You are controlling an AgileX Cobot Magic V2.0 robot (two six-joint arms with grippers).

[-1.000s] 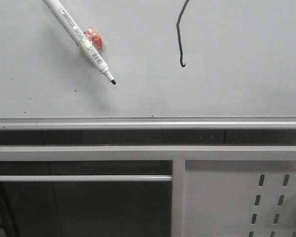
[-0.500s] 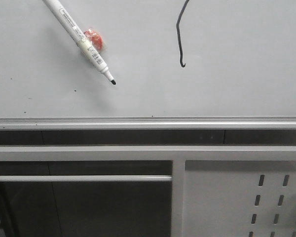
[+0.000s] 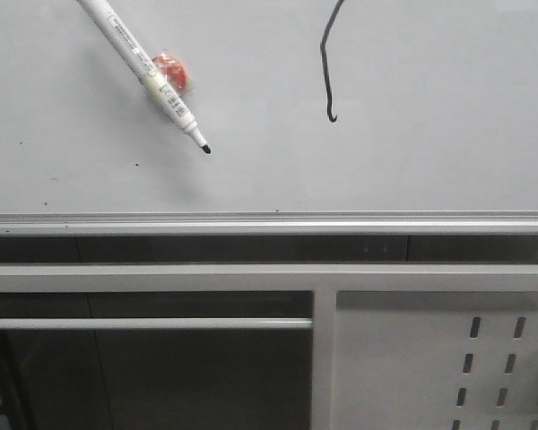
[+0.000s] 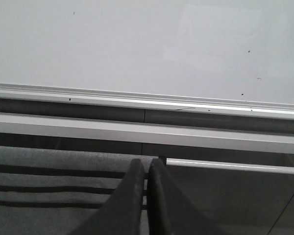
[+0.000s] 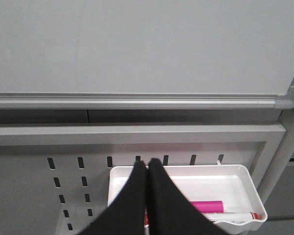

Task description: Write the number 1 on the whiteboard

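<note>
The left tool (image 4: pixel 147 169) has its two dark fingers pressed together, clamped on nothing. Just beyond its tips run a grey horizontal bar (image 4: pixel 137 134) and a dark gap, then the silver edge rail, and past that the whiteboard (image 4: pixel 147 44), plain but for a few tiny dark specks.

The right tool (image 5: pixel 147 171) is likewise closed, fingers together and empty. Directly behind its tips hangs a white tray (image 5: pixel 235 183) holding a pink marker (image 5: pixel 208 205) and a red-tipped pen (image 5: pixel 235 215); the tray sits against a grey perforated panel (image 5: pixel 39 166) with rows of slots. Farther on lies the rail and the bare corner of the board.

In the front view neither tool shows. Nearest is the grey frame with a slotted panel (image 3: pixel 448 358) on the right, then the rail, then the board's wide face. On it the number 1 (image 3: pixel 326 63) stands well beyond both tools: a thin black, slightly wavy stroke running from the picture's top edge to a small hook at its lower end. To its left a white marker pen (image 3: pixel 143 73) lies slanted, black tip pointing down and right, crossing a small orange-red object (image 3: pixel 172 70).
</note>
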